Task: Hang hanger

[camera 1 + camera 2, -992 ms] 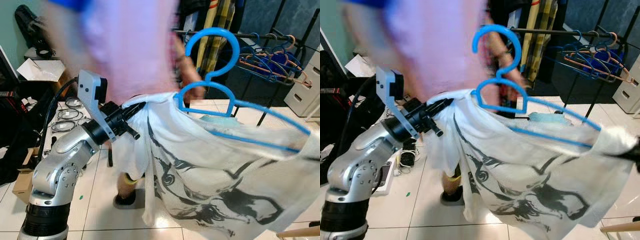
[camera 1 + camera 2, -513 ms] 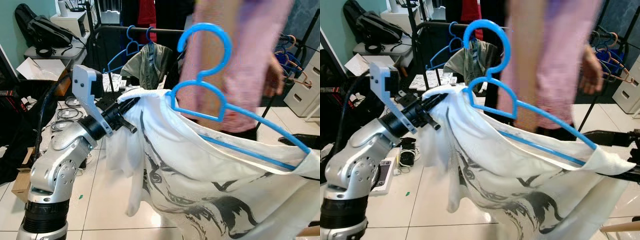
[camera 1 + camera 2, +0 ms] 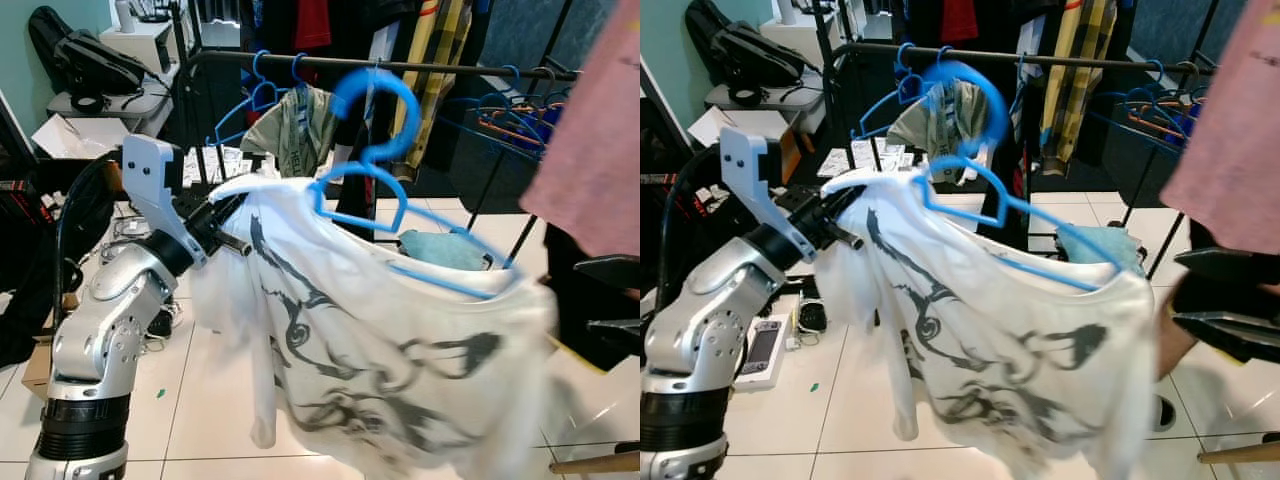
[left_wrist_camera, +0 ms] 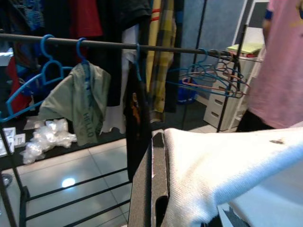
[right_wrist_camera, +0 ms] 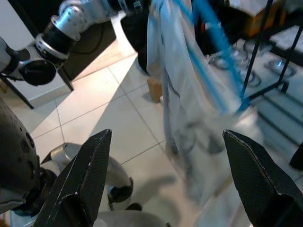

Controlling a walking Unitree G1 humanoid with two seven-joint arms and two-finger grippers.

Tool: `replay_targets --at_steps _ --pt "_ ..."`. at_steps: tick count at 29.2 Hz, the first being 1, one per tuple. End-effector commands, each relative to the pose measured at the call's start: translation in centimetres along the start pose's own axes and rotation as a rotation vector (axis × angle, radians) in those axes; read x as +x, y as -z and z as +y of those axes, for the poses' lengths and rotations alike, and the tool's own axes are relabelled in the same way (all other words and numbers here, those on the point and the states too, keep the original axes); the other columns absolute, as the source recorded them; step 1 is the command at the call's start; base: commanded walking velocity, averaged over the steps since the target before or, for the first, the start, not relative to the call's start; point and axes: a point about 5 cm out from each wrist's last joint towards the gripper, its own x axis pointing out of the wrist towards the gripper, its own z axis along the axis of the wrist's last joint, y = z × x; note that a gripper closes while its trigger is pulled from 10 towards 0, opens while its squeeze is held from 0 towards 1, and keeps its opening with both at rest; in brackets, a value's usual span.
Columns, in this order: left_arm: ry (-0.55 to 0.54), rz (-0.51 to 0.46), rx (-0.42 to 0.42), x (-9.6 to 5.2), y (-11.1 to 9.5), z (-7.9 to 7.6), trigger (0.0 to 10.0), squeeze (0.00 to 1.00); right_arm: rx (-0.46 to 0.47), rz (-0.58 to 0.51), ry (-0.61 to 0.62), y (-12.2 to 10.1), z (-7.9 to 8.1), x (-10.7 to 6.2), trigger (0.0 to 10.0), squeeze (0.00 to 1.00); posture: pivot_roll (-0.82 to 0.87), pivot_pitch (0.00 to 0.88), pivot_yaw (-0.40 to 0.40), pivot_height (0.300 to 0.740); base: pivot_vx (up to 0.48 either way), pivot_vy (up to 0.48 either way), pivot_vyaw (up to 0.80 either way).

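My left claw (image 3: 228, 205) pinches the shirt (image 3: 380, 350) shoulder, steadying the blue hanger (image 3: 400, 215) toward the rail (image 3: 440, 68); right claw (image 5: 165, 189) gapes empty.

Glossy plastic hanger (image 3: 400, 215); soft cloth shirt (image 3: 400, 360)

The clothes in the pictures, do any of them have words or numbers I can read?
"HELLO": dark letters running down the olive green garment hanging on the rail; small, so the reading is not certain.
White T-shirt on the blue hanger, pinched at one shoulder by the left claw: a black drawing, no letters to read.
Black garment: an orange print, too blurred to read.
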Motion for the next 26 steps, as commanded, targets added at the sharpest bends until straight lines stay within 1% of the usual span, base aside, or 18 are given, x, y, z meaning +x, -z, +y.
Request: replay_targets --at_steps 1,3,7,8,10,11,12,13,14,16,17,18,19,21,22,23,25,26 --pt "-0.034 -0.026 0.021 -0.3 -0.6 0.5 10.0 0.00 -0.022 -0.002 0.021 0.0 -0.2 0.3 10.0 1.00 -0.10 0.082 -0.028 0.740 0.000 0.000 0.00" --pt "-0.046 -0.029 0.027 -0.3 -0.6 0.6 10.0 0.00 -0.026 -0.021 0.038 0.0 -0.4 0.3 10.0 1.00 -0.10 0.082 -0.028 0.740 0.000 0.000 0.00" --pt "-0.143 -0.076 0.054 -0.2 -1.0 0.6 10.0 0.00 -0.067 -0.152 0.169 -1.0 -1.9 0.7 10.0 1.00 -0.11 0.088 -0.028 0.740 0.000 0.000 0.00" --pt "-0.177 -0.096 0.060 -0.2 -1.0 0.4 10.0 0.00 -0.076 -0.194 0.217 -1.1 -2.5 1.0 10.0 0.95 -0.11 0.090 -0.027 0.740 0.000 0.000 0.00" --pt "-0.196 -0.107 0.062 -0.2 -1.1 0.3 10.0 0.00 -0.079 -0.216 0.245 -1.1 -2.8 1.2 10.0 0.95 -0.11 0.090 -0.027 0.740 0.000 0.000 0.00" --pt "-0.230 -0.127 0.080 -0.3 -1.1 -0.1 10.0 0.00 -0.053 -0.276 0.310 -1.0 -3.6 1.7 10.0 0.36 -0.11 0.093 -0.026 0.740 0.000 0.000 0.00" --pt "-0.252 -0.140 0.093 -0.4 -1.2 -0.3 10.0 0.00 -0.029 -0.315 0.351 -0.9 -4.2 2.0 10.0 0.36 -0.11 0.093 -0.026 0.740 0.000 0.000 0.00" --pt "-0.272 -0.155 0.104 -0.4 -1.2 -0.5 10.0 0.00 0.021 -0.357 0.395 -0.7 -4.8 2.4 10.0 0.00 -0.11 0.093 -0.025 0.740 0.000 0.000 0.00" --pt "-0.272 -0.155 0.104 -0.4 -1.2 -0.5 10.0 0.00 0.021 -0.357 0.395 -0.7 -4.8 2.4 10.0 0.00 -0.11 0.093 -0.025 0.740 0.000 0.000 0.00" --pt "-0.324 -0.189 0.124 -0.6 -1.5 -0.6 10.0 0.00 0.133 -0.418 0.469 0.2 -5.9 3.6 10.0 0.00 -0.11 0.095 -0.026 0.740 0.000 0.000 0.00" --pt "-0.324 -0.189 0.124 -0.6 -1.5 -0.6 10.0 0.00 0.133 -0.418 0.469 0.2 -5.9 3.6 10.0 0.00 -0.11 0.095 -0.026 0.740 0.000 0.000 0.00" --pt "-0.346 -0.211 0.140 -0.6 -1.9 -0.7 10.0 0.00 0.212 -0.479 0.499 0.9 -6.5 4.7 10.0 0.00 -0.10 0.095 -0.025 0.740 0.000 0.000 0.00" --pt "-0.346 -0.211 0.140 -0.6 -1.9 -0.7 10.0 0.00 0.212 -0.479 0.499 0.9 -6.5 4.7 10.0 0.00 -0.10 0.095 -0.025 0.740 0.000 0.000 0.00" --pt "-0.364 -0.238 0.167 -0.5 -2.4 -1.1 10.0 0.00 0.331 -0.587 0.537 1.6 -7.2 6.5 10.0 0.00 -0.10 0.095 -0.025 0.740 0.000 0.000 0.00" --pt "-0.364 -0.238 0.167 -0.5 -2.4 -1.1 10.0 0.00 0.331 -0.587 0.537 1.6 -7.2 6.5 10.0 0.00 -0.10 0.095 -0.025 0.740 0.000 0.000 0.00" --pt "-0.366 -0.244 0.176 -0.5 -2.6 -1.2 10.0 0.00 0.369 -0.623 0.551 1.7 -7.4 7.1 10.0 0.00 -0.10 0.095 -0.025 0.740 0.000 0.000 0.00" --pt "-0.366 -0.244 0.176 -0.5 -2.6 -1.2 10.0 0.00 0.369 -0.623 0.551 1.7 -7.4 7.1 10.0 0.00 -0.10 0.095 -0.025 0.740 0.000 0.000 0.00" --pt "-0.358 -0.249 0.186 -0.4 -2.6 -1.6 10.0 0.00 0.441 -0.700 0.578 1.9 -7.9 8.0 10.0 0.00 -0.10 0.092 -0.020 0.740 0.000 0.000 0.00"
